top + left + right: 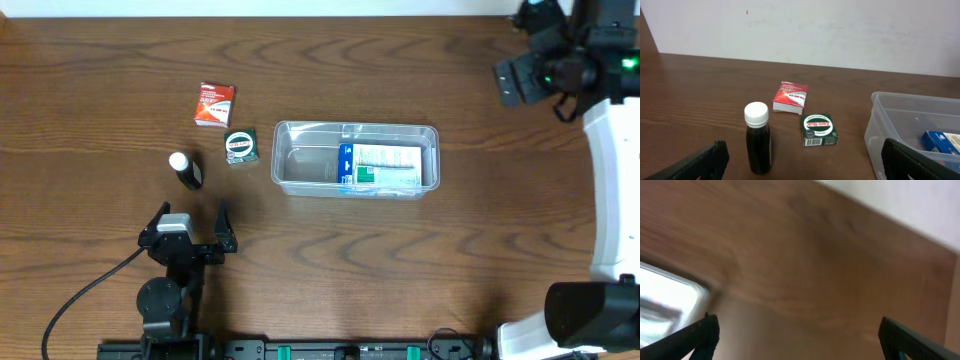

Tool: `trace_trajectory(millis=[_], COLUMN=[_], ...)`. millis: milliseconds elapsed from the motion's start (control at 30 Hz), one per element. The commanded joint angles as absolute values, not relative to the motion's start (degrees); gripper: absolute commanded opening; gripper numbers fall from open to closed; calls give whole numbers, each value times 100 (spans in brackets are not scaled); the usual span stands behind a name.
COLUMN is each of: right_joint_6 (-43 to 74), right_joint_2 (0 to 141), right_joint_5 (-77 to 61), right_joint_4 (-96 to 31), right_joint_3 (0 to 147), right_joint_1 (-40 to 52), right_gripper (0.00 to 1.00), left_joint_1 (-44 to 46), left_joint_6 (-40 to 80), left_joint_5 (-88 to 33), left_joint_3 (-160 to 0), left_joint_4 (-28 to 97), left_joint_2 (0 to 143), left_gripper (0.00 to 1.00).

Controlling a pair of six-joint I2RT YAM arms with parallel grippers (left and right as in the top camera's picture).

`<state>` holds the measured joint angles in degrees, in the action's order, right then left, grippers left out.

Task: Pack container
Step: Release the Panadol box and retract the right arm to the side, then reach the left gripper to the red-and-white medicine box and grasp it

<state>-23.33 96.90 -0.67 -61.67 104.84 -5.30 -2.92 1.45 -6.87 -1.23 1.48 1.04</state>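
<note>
Currently one container [303,160] holds one blue-and-white box [381,167]; outside sit one red box [214,104], one green box [240,146], one bottle [186,170]; left gripper [191,214] and right gripper [797,335] both spread wide, empty

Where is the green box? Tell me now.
In the overhead view, the green box lies left of the container, to the right of the red box and the bottle.

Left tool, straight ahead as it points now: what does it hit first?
Most likely the dark bottle with the white cap. It stands upright just ahead of the open left tool, a bit left of its centre line. The green box lies further on, to the right. Depth is unclear.
</note>
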Motion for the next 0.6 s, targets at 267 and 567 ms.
trace_trajectory(millis=[267,567], right_joint_6=[-2102,-2102], right_joint_2=[9677,9677], right_joint_5=[-25,-25], right_joint_4=[-6307,-6305], right_joint_3=[10471,10471], right_joint_1=[-904,-904], right_gripper=[99,99], left_joint_1=[-320,-320], left_joint_6=[840,1374], left_joint_5=[-405,-443], left_joint_3=[-49,-2606], left_joint_4=[-110,1750], left_joint_2=[104,1004], left_gripper=[98,98])
